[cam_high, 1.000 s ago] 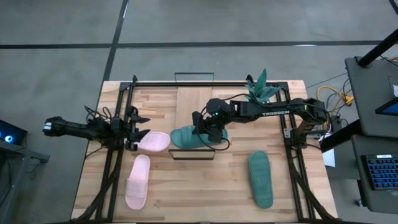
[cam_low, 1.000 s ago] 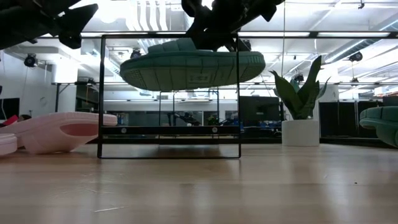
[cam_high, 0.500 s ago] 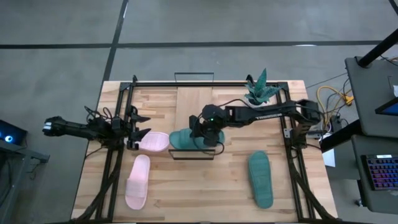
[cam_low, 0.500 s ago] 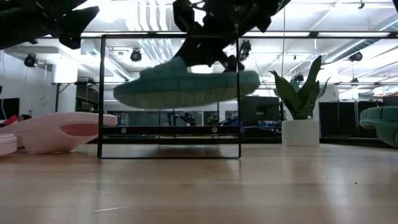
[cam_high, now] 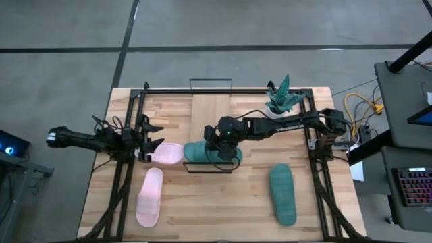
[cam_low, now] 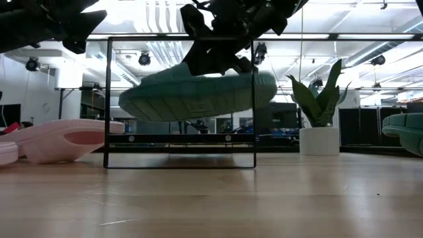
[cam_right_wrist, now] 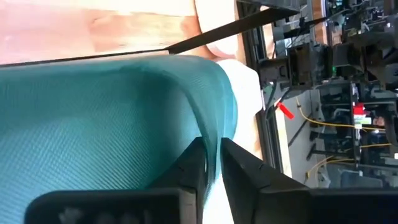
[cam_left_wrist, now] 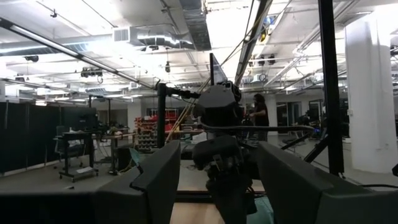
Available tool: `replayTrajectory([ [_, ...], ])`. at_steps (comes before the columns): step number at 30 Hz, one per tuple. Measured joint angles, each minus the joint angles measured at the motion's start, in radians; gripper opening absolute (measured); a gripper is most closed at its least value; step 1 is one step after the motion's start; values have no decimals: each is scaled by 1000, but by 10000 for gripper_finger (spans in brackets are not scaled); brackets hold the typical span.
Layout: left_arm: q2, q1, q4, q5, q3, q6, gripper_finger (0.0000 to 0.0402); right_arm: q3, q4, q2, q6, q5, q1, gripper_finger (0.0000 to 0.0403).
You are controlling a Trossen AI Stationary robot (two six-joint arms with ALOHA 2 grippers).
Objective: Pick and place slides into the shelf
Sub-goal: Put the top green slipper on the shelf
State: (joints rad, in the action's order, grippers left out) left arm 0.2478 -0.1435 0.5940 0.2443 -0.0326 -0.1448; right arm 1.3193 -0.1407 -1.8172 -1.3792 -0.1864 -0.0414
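Observation:
My right gripper (cam_high: 221, 140) is shut on a dark teal slide (cam_high: 212, 152) and holds it above the near end of the shelf (cam_high: 211, 108), a light-wood board in a thin black frame (cam_low: 108, 99). In the low view the slide (cam_low: 198, 96) hangs inside the frame, clear of the board. A second teal slide (cam_high: 283, 194) lies on the table at the near right. One pink slide (cam_high: 167, 154) lies just left of the shelf, another (cam_high: 150, 197) at the near left. My left gripper (cam_high: 152, 139) is open and empty beside the first pink slide. My right gripper pinches the edge of the teal slide's broad strap (cam_right_wrist: 214, 134) between its two fingers (cam_right_wrist: 194, 168), coming from above. The slide hangs below the fingers, lifted clear, tilted with its left end lower (cam_low: 135, 106).
A small teal potted plant (cam_high: 282, 98) stands at the table's far right, also in the low view (cam_low: 318, 112). Black rails (cam_high: 128, 169) run along the table's left and right sides. Bare wood lies between the near pink and near teal slides.
My right gripper has moved a little toward the table's left and near edge and gone down, still shut on the teal slide. The slide has sunk lower inside the shelf frame and tipped, its left end now lower than its right.

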Motion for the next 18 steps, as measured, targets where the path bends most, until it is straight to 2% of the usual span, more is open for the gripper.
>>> replayTrajectory([
  [18,1,0,-1,0,0,-2,196,0,-12,-1,108,1,5,111],
])
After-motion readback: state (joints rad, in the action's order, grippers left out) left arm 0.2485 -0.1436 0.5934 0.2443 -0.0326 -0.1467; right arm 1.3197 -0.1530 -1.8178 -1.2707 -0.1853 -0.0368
